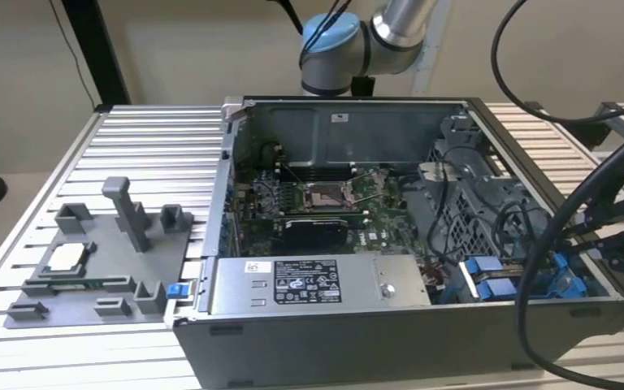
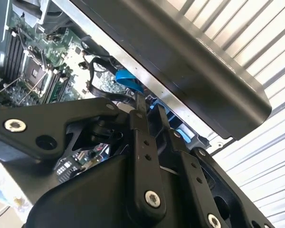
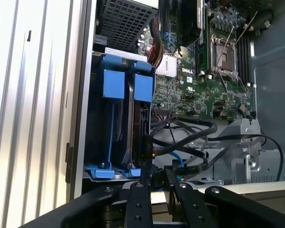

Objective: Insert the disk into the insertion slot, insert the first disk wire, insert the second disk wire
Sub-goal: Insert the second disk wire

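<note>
The disk [image 3: 134,121] stands edge-on in its bright blue carrier [image 3: 143,88], seated in the insertion slot [image 3: 126,21], the perforated grey bay in the open computer case. In the exterior view the bay's blue tabs [image 1: 491,278] show at the case's front right corner. My gripper [image 3: 156,170] hangs just over the disk's exposed end. Its fingers are close together on the plug of a black disk wire [image 3: 145,147], which meets the disk's edge. That wire [image 2: 92,78] loops away toward the motherboard. A blue wire [image 3: 180,161] lies loose beside it.
The case's black side wall [image 2: 204,61] runs close beside the gripper. A grey box with a sticker [image 1: 306,284] and the motherboard [image 1: 323,203] lie further inside. A grey pegged tray [image 1: 95,268] sits on the ribbed table [image 1: 149,138]. Thick black cables [image 1: 539,252] hang on the exterior view's right.
</note>
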Motion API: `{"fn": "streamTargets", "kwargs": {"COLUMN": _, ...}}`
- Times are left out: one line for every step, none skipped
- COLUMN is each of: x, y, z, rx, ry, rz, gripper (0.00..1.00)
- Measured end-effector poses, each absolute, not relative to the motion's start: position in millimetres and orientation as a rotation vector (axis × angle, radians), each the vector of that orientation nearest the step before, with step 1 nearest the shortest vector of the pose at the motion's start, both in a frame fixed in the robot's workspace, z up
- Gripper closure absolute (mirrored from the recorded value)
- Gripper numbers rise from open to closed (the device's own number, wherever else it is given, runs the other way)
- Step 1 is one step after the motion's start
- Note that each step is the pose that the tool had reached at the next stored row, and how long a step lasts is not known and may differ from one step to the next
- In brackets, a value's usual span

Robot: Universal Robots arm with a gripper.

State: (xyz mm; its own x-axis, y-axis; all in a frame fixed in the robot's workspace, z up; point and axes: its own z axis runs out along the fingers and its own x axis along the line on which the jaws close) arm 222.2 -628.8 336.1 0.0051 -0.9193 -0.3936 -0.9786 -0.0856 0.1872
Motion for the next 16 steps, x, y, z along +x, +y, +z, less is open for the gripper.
{"fn": "streamTargets", "kwargs": {"x": 222.2, "y": -628.8, "z": 336.1, "rx": -2.122, "ry": 2.023, "rz": 0.641, "gripper": 0.0}}
{"fn": "streamTargets", "kwargs": {"x": 222.2, "y": -628.8, "z": 336.1, "rx": -2.121, "ry": 2.021, "rz": 0.642, "gripper": 0.0}}
{"fn": "streamTargets", "kwargs": {"x": 222.2, "y": -628.8, "z": 336.0, "rx": -2.119, "ry": 2.019, "rz": 0.645, "gripper": 0.0}}
{"fn": "streamTargets", "kwargs": {"x": 222.2, "y": -628.8, "z": 336.0, "rx": -2.117, "ry": 2.016, "rz": 0.648, "gripper": 0.0}}
{"fn": "streamTargets", "kwargs": {"x": 222.2, "y": -628.8, "z": 336.1, "rx": -2.115, "ry": 2.013, "rz": 0.652, "gripper": 0.0}}
{"fn": "streamTargets", "kwargs": {"x": 222.2, "y": -628.8, "z": 336.0, "rx": -2.112, "ry": 2.009, "rz": 0.656, "gripper": 1.0}}
{"fn": "streamTargets", "kwargs": {"x": 222.2, "y": -628.8, "z": 336.0, "rx": -2.11, "ry": 2.006, "rz": 0.66, "gripper": 1.0}}
{"fn": "streamTargets", "kwargs": {"x": 222.2, "y": -628.8, "z": 336.0, "rx": -2.107, "ry": 2.003, "rz": 0.663, "gripper": 1.0}}
{"fn": "streamTargets", "kwargs": {"x": 222.2, "y": -628.8, "z": 336.1, "rx": -2.106, "ry": 2.001, "rz": 0.666, "gripper": 1.0}}
{"fn": "streamTargets", "kwargs": {"x": 222.2, "y": -628.8, "z": 336.1, "rx": -2.104, "ry": 1.999, "rz": 0.669, "gripper": 1.0}}
{"fn": "streamTargets", "kwargs": {"x": 222.2, "y": -628.8, "z": 336.1, "rx": -2.102, "ry": 1.996, "rz": 0.671, "gripper": 1.0}}
{"fn": "streamTargets", "kwargs": {"x": 222.2, "y": -628.8, "z": 336.1, "rx": -2.101, "ry": 1.995, "rz": 0.672, "gripper": 1.0}}
{"fn": "streamTargets", "kwargs": {"x": 222.1, "y": -628.8, "z": 336.1, "rx": -2.101, "ry": 1.995, "rz": 0.672, "gripper": 1.0}}
{"fn": "streamTargets", "kwargs": {"x": 222.1, "y": -628.8, "z": 336.1, "rx": -2.101, "ry": 1.995, "rz": 0.672, "gripper": 1.0}}
{"fn": "streamTargets", "kwargs": {"x": 222.2, "y": -628.8, "z": 336.2, "rx": -2.101, "ry": 1.995, "rz": 0.672, "gripper": 1.0}}
{"fn": "streamTargets", "kwargs": {"x": 222.2, "y": -628.8, "z": 336.6, "rx": -2.102, "ry": 1.995, "rz": 0.672, "gripper": 1.0}}
